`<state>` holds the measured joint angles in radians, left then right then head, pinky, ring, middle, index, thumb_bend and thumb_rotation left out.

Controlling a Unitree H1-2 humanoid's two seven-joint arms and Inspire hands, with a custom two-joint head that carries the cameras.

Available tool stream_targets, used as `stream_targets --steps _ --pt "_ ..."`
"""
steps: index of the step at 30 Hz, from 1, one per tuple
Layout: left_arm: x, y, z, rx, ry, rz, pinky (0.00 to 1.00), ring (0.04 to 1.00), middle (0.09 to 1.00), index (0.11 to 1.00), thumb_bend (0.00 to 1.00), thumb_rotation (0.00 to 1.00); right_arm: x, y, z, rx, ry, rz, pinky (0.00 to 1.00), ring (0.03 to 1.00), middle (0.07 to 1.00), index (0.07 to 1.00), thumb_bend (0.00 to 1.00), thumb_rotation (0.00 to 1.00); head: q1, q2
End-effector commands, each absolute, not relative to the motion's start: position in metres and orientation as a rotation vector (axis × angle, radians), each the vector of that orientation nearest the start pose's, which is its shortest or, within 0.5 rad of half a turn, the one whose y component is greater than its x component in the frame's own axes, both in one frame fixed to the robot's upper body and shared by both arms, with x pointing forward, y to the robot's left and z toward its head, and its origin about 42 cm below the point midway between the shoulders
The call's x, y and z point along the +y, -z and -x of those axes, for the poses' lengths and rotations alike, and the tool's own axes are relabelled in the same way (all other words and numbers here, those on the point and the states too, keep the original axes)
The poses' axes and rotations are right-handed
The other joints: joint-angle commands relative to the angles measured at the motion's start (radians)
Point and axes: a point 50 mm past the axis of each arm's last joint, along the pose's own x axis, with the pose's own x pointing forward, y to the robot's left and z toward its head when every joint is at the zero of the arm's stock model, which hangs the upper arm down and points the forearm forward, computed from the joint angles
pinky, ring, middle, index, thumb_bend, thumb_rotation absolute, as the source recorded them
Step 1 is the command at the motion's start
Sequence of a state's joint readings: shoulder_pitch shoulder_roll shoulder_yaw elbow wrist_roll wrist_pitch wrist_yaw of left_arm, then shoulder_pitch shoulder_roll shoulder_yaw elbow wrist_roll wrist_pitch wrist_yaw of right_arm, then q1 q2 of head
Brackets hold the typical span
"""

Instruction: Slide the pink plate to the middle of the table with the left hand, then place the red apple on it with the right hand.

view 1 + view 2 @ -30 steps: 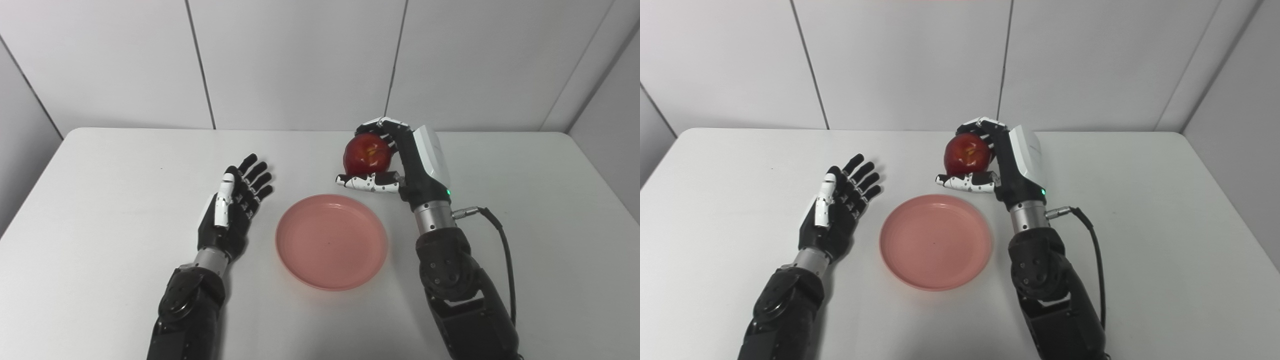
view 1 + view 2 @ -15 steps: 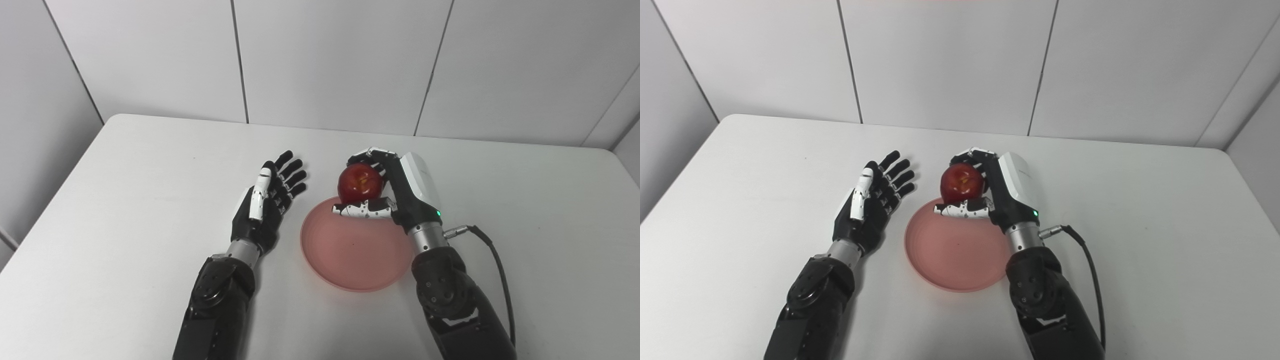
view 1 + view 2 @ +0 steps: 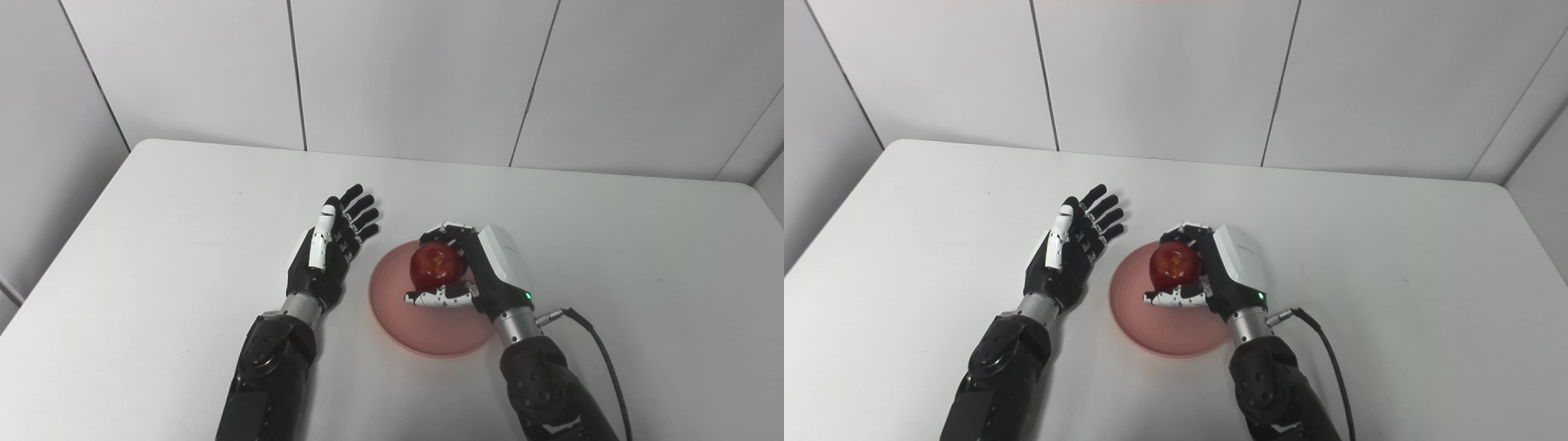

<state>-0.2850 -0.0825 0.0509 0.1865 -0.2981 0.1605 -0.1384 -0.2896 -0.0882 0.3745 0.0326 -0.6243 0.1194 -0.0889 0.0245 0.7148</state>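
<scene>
The pink plate (image 3: 392, 306) lies flat near the middle of the white table. My right hand (image 3: 484, 272) is shut on the red apple (image 3: 435, 265) and holds it over the plate's far half, with the thumb on the apple's near side. Whether the apple touches the plate I cannot tell. Just left of the plate my left hand (image 3: 327, 254) rests open, palm up, fingers spread and pointing away, holding nothing.
The white table (image 3: 153, 233) ends at a panelled wall at the back and has rounded far corners. A black cable (image 3: 597, 355) runs from my right wrist across the table toward the bottom right.
The camera shifted after the earliest frames. My right hand has brought the apple toward me and down, from beyond the plate's far rim to over the plate. The left hand has stayed where it was.
</scene>
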Motion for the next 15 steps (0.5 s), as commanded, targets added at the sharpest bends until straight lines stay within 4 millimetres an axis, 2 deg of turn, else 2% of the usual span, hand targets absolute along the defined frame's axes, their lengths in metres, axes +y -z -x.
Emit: stream_targets --steps 1,7,15 --pt "0.162 -0.096 -0.357 0.196 0.177 0.366 0.87 0.878 0.88 0.858 0.36 1.0 -0.114 -0.177 -0.353 -0.377 -0.221 0.755 0.25 0.34 0.444 0.488 0.52 0.13 -0.002 0.002" --pt "0.162 -0.096 -0.358 0.195 0.177 0.366 0.86 0.88 0.882 0.86 0.36 1.0 -0.116 -0.167 -0.347 -0.342 -0.239 0.757 0.24 0.324 0.433 0.488 0.51 0.13 -0.004 0.004" --pt "0.162 -0.097 -0.357 0.197 0.178 0.362 0.86 0.878 0.878 0.858 0.36 1.0 -0.116 -0.162 -0.344 -0.317 -0.246 0.765 0.23 0.32 0.432 0.489 0.51 0.13 -0.007 0.01"
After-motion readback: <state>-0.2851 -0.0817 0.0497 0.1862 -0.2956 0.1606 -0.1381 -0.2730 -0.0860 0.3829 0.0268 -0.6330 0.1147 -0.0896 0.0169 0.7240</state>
